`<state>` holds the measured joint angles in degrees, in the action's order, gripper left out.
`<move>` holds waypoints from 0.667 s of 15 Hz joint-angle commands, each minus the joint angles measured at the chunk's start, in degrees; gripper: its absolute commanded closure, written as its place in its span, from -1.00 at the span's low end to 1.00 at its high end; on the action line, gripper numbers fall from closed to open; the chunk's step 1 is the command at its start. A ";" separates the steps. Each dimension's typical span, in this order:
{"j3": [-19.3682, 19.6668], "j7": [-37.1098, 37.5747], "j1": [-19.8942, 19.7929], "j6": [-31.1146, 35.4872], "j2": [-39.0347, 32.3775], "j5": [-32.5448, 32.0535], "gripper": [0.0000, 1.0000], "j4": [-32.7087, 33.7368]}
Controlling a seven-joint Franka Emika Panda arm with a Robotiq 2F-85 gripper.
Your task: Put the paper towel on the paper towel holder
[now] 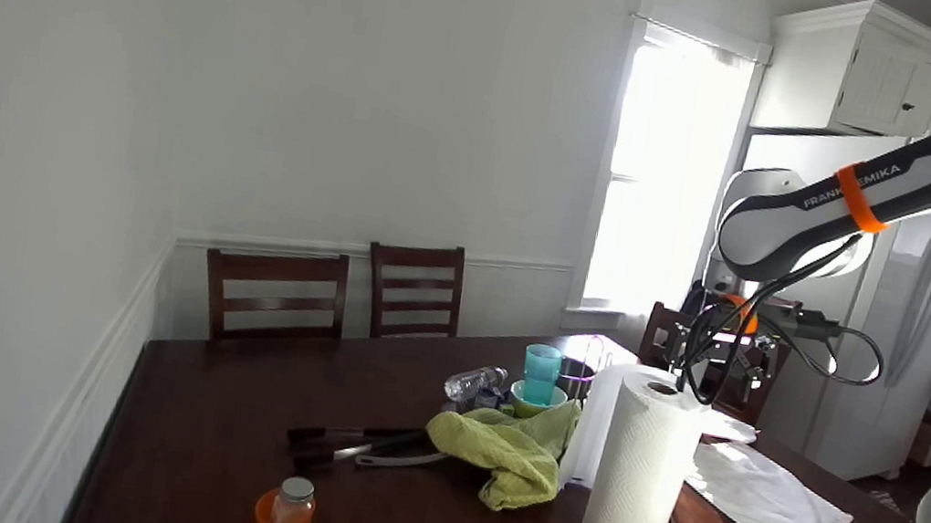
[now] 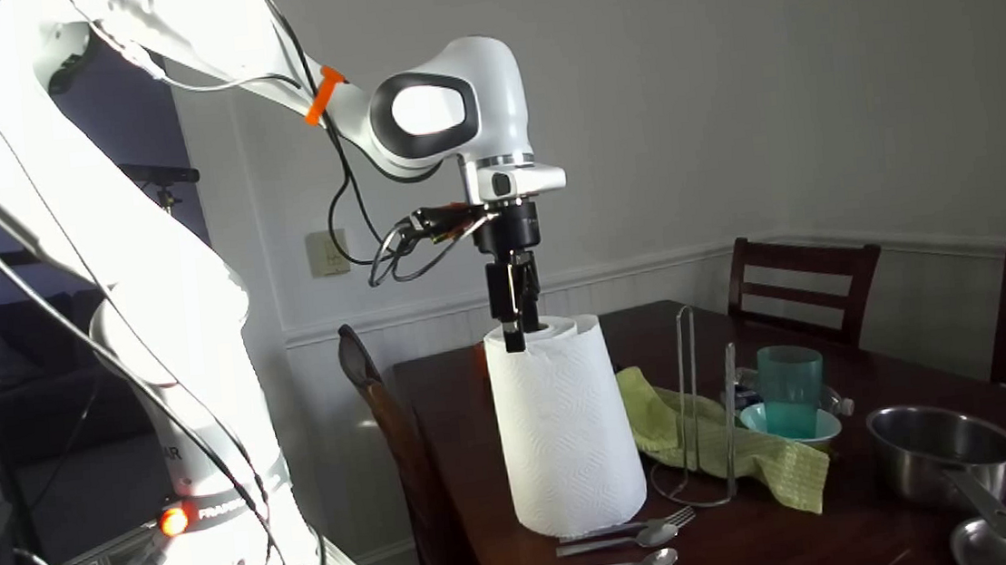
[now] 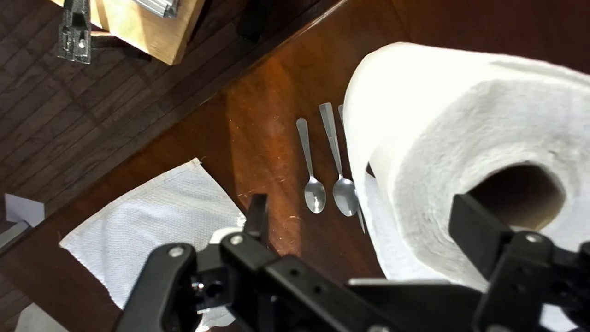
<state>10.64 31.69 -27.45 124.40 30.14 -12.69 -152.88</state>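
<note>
The paper towel roll (image 2: pixel 567 441) stands roughly upright on the dark wooden table (image 1: pixel 207 444), core mouth upward; it is not on the wire paper towel holder (image 2: pixel 732 417), which stands bare just to its right in an exterior view. The Robotiq gripper (image 3: pixel 362 212) points down at the roll's top, fingers well apart, clamped on nothing. In the wrist view, on the right, one finger (image 3: pixel 477 230) overlaps the rim of the cardboard core (image 3: pixel 534 198); its opposite number is clear of the paper, above the table. Whether the right-hand tip dips inside the core cannot be told.

Assessed purpose: to straddle the roll's wall, one finger within, one without, so that the core is vertical for lowering over the holder's upright. Step judged: alignment before grasping; lift, transfer and seating are outstanding.

Concerns: a loose outer sheet (image 1: pixel 593 428) hangs at the roll's left in an exterior view and could be pinched alone or snag; a fork (image 2: pixel 669 519) and two spoons (image 2: pixel 659 561) lie close to the roll's base, so a vertical lift is advised; a green dish towel (image 2: pixel 773 459) crowds the holder's far side
</note>
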 commanded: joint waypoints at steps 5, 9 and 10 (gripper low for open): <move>0.81 -2.33 0.71 2.94 -1.27 3.24 -1.00 -0.39; 0.82 -4.09 1.49 4.19 -0.41 6.06 -1.00 -0.49; 0.76 -4.67 1.69 4.32 -0.28 6.62 -1.00 -0.52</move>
<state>10.68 29.35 -26.72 127.32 29.18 -8.71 -152.89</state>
